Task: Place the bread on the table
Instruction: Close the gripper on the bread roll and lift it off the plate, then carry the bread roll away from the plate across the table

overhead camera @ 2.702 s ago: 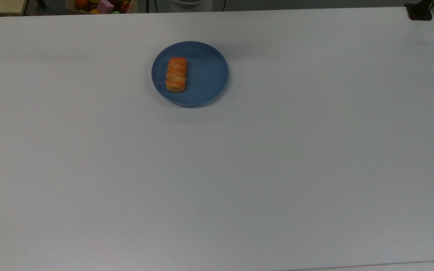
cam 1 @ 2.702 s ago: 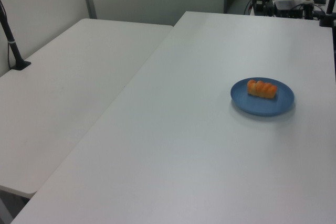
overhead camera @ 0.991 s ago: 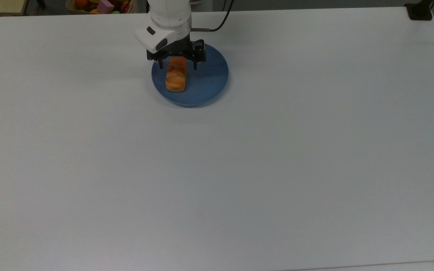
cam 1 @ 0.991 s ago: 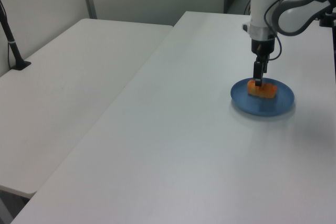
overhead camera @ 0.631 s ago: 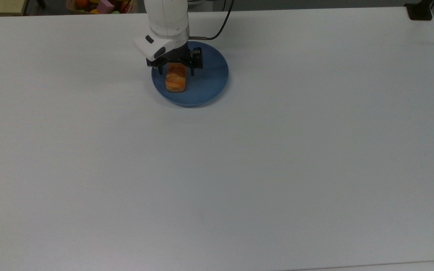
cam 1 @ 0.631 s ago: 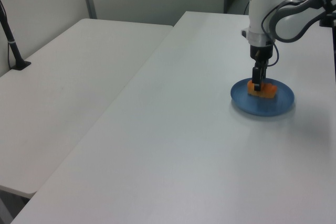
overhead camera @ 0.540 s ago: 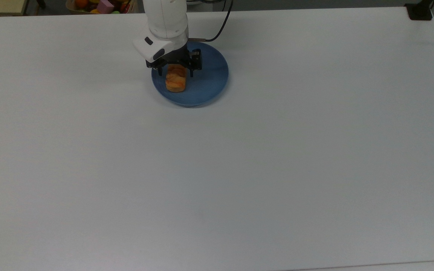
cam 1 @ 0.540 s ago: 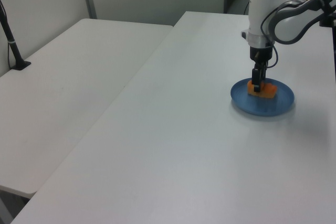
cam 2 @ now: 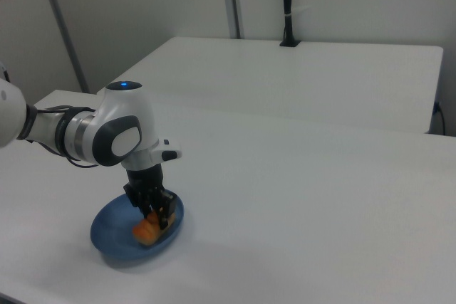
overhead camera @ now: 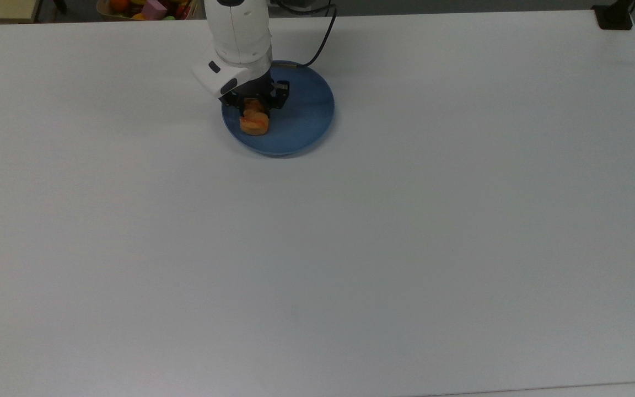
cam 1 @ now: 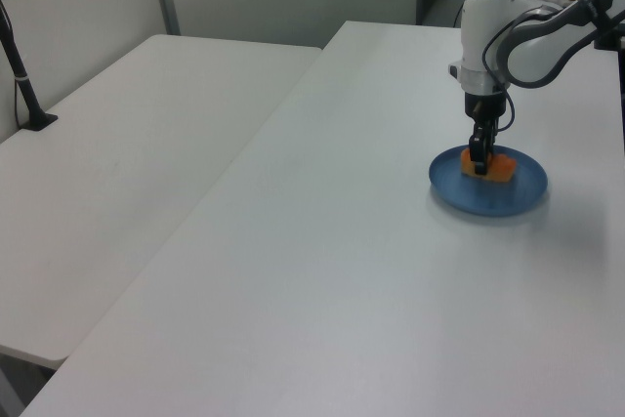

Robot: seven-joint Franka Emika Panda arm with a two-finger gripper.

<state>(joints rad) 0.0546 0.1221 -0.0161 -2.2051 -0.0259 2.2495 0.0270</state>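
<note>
I see the bread [overhead camera: 254, 123] lying on the plate [overhead camera: 301, 118], long axis running up-down in the top view. My fingers [overhead camera: 238, 105] sit down at its far end, one on each long side, clamped on it; the plate lies all around
</note>
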